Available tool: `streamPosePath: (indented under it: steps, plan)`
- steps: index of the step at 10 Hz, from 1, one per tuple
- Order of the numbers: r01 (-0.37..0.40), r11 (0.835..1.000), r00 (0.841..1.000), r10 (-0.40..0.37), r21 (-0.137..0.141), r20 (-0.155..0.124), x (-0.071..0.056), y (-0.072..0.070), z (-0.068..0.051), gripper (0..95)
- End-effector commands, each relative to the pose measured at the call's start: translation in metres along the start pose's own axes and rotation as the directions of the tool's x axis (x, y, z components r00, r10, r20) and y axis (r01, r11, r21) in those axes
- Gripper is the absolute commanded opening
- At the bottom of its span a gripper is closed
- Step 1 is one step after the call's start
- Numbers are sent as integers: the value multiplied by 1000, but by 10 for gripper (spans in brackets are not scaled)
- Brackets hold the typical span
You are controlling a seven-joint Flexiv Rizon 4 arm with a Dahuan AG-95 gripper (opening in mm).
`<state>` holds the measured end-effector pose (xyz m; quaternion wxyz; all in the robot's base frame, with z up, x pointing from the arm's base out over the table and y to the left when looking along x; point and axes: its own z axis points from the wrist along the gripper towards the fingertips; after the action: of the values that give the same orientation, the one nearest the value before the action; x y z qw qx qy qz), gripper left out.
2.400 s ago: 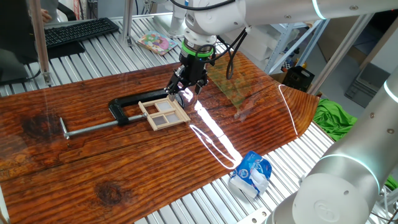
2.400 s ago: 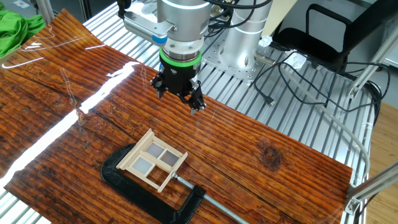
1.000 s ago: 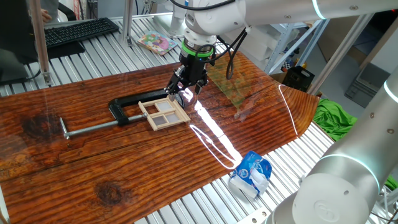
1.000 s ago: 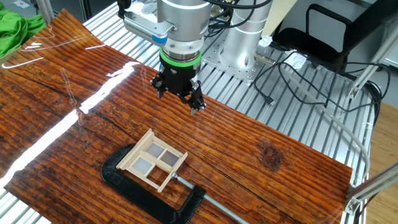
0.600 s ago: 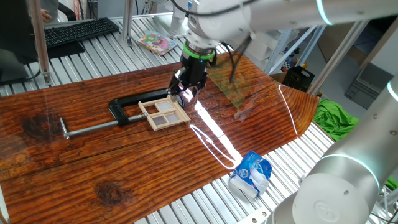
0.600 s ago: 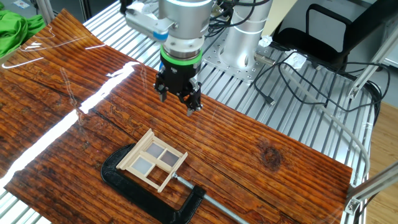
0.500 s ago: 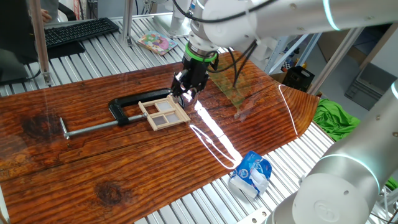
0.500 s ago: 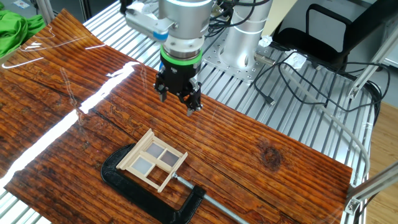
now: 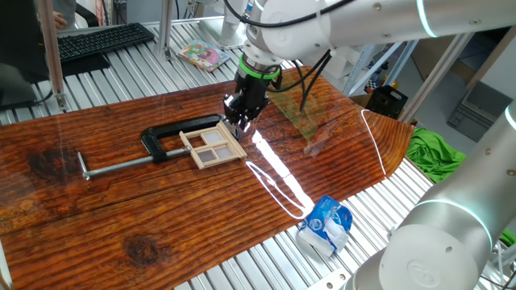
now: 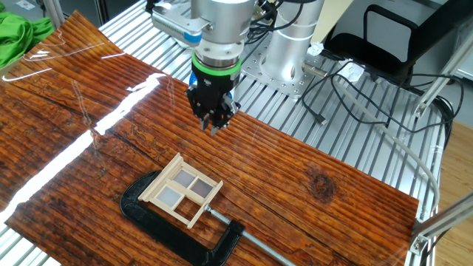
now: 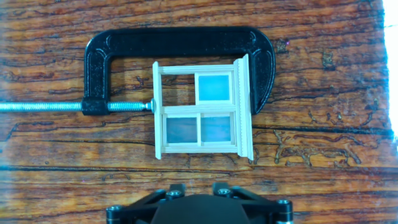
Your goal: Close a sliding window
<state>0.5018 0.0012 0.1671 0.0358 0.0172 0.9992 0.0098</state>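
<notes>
On the wooden counter [image 9: 121,209], a model window [image 9: 213,146] lies flat, held in a black clamp [image 9: 165,134].
High above the table, off to one side of the window, the jaws hover slightly open and empty, pointing straight down, clear of the frame.

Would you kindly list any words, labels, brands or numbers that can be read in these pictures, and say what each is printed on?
No text can be read here.
Blue and white packet at the table edge: print too small to read.
Colourful booklet behind the table: blurred, unreadable.
Sliding window, black clamp and gripper: no markings visible.
</notes>
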Motion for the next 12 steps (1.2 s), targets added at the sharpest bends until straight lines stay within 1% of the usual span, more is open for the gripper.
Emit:
streamPosePath:
  steps: [1,4,6,9,10,11,12]
  plan:
    - [4,1000,1000,-4,0,-4,0,0,1,0]
    - [6,1000,1000,-6,0,-3,-1,1,5,0]
    - [7,1000,1000,-7,0,-3,-5,2,8,0]
    - [9,1000,1000,-9,-7,-11,-17,2,16,0]
    - [9,1000,1000,-9,-10,-12,-23,3,21,0]
    - [10,1000,1000,-10,-12,-13,-25,2,23,0]
    - [11,1000,1000,-11,-16,-14,-31,2,26,0]
